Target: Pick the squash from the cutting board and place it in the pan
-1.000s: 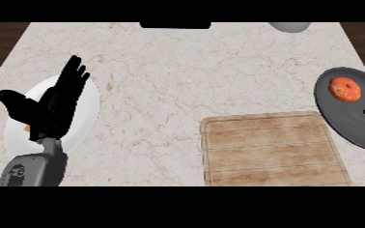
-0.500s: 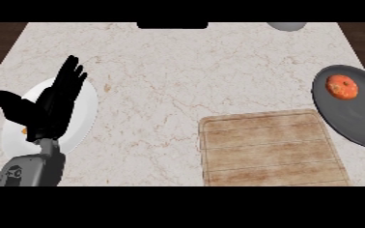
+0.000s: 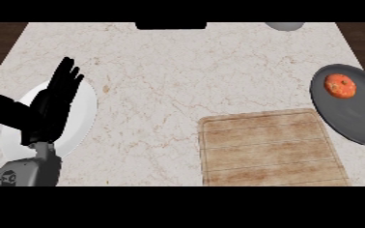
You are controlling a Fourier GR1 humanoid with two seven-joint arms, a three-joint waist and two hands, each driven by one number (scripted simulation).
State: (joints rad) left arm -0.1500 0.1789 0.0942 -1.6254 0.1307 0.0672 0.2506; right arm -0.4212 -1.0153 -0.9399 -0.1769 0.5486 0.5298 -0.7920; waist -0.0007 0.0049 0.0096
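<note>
Squash (image 3: 341, 85): an orange-red round piece lying in the pan, on the pan's far half, touching nothing else.
Pan (image 3: 343, 111): dark grey and round, at the desk's right edge, partly cut off by the view's right side; its near-left rim sits just beside the cutting board's far right corner.
Cutting board (image 3: 271, 147): pale wood with crosswise grooves, lying flat at the desk's near edge, right of centre; nothing rests on it.
Left hand (image 3: 50, 107): black, above the white plate near the desk's left edge, fingers straight and close together, pointing toward the far edge, thumb out to the left; it holds nothing.
Left forearm (image 3: 30, 170): grey, coming in at the near left corner.
Right hand: it does not show in the view.
White plate (image 3: 82, 116): round, at the desk's left edge, largely covered by the left hand.
Desk (image 3: 178, 72): light marble with thin brown veins.
Far edge: a black rectangular object (image 3: 171, 25) at the middle and a grey rounded object (image 3: 285, 26) toward the right, both partly cut off.
</note>
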